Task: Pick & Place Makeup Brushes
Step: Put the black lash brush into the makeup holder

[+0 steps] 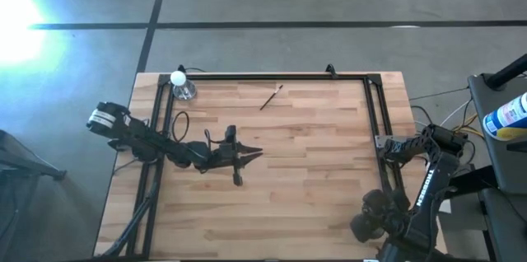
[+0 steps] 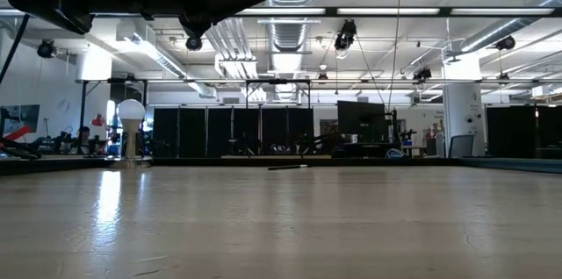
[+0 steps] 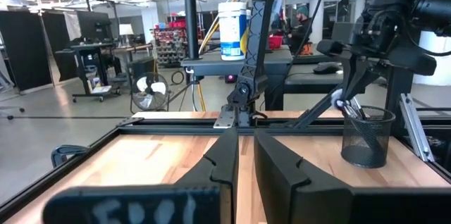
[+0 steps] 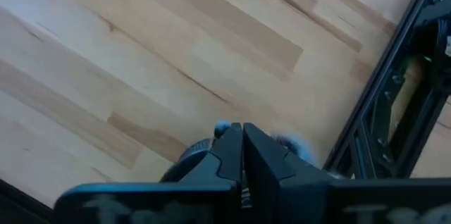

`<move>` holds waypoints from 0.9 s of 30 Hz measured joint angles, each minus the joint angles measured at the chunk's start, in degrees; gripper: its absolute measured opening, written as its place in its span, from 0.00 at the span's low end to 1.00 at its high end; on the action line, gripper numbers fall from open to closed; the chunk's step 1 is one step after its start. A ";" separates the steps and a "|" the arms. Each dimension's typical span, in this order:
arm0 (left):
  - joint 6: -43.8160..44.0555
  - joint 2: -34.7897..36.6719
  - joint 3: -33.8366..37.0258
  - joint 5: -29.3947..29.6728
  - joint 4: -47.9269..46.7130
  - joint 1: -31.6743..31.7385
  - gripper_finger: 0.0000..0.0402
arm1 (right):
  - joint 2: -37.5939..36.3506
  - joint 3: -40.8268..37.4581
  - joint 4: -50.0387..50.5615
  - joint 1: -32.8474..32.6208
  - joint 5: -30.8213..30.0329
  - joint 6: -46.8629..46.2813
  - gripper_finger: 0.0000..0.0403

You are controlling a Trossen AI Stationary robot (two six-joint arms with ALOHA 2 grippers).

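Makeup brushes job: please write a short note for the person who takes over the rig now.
Left gripper: slightly open, empty, above mid-table.
Right gripper: shut, over the mesh cup at the right edge of the table.
Done: several brushes stand in that cup.
Left to do: one brush lies near the table's back rail.
The capped bottle is not part of the job.

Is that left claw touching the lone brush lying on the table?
Apart. The high view shows the left gripper pointing over mid-table, while the brush lies farther back near the rail, with bare wood plainly between them.
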State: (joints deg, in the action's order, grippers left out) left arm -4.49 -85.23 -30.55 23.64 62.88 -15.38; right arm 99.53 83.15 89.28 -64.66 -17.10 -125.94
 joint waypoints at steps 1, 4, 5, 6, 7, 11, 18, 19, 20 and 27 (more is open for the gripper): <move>0.00 0.00 0.00 0.00 -0.01 0.00 0.10 | -0.02 -0.01 0.04 0.13 -0.39 0.06 0.02; 0.00 0.00 0.00 0.00 -0.01 0.00 0.10 | -0.49 -0.01 0.23 0.61 -0.81 0.15 0.02; 0.00 0.00 0.00 0.00 -0.10 0.00 0.10 | -0.73 -0.01 0.30 0.81 -0.86 0.15 0.02; 0.00 0.00 0.00 0.00 -0.15 0.00 0.10 | -0.90 0.00 0.32 0.99 -0.88 0.22 0.02; -0.02 0.00 0.00 0.00 -0.28 0.00 0.10 | -1.08 0.01 0.32 1.10 -1.02 0.51 0.02; -0.02 0.00 0.00 0.00 -0.39 0.00 0.10 | -1.36 -0.01 -0.65 2.10 -2.77 3.93 0.02; -0.02 0.00 0.00 0.00 -0.58 0.02 0.10 | -1.33 0.01 -3.90 4.47 3.52 9.52 0.02; -0.02 0.00 0.00 0.00 -0.64 0.02 0.10 | -1.33 -0.01 -3.84 4.52 4.12 9.60 0.02; -0.02 0.00 0.00 0.00 -0.81 0.02 0.10 | -1.33 -0.01 -3.83 4.62 4.17 9.60 0.02; -0.02 -0.02 0.00 0.00 -1.03 0.02 0.10 | -1.33 -0.01 -3.75 4.74 9.33 8.09 0.02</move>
State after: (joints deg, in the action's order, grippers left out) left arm -4.51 -85.25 -30.55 23.64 61.85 -15.35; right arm 98.19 83.13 85.53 -59.92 -7.77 -117.84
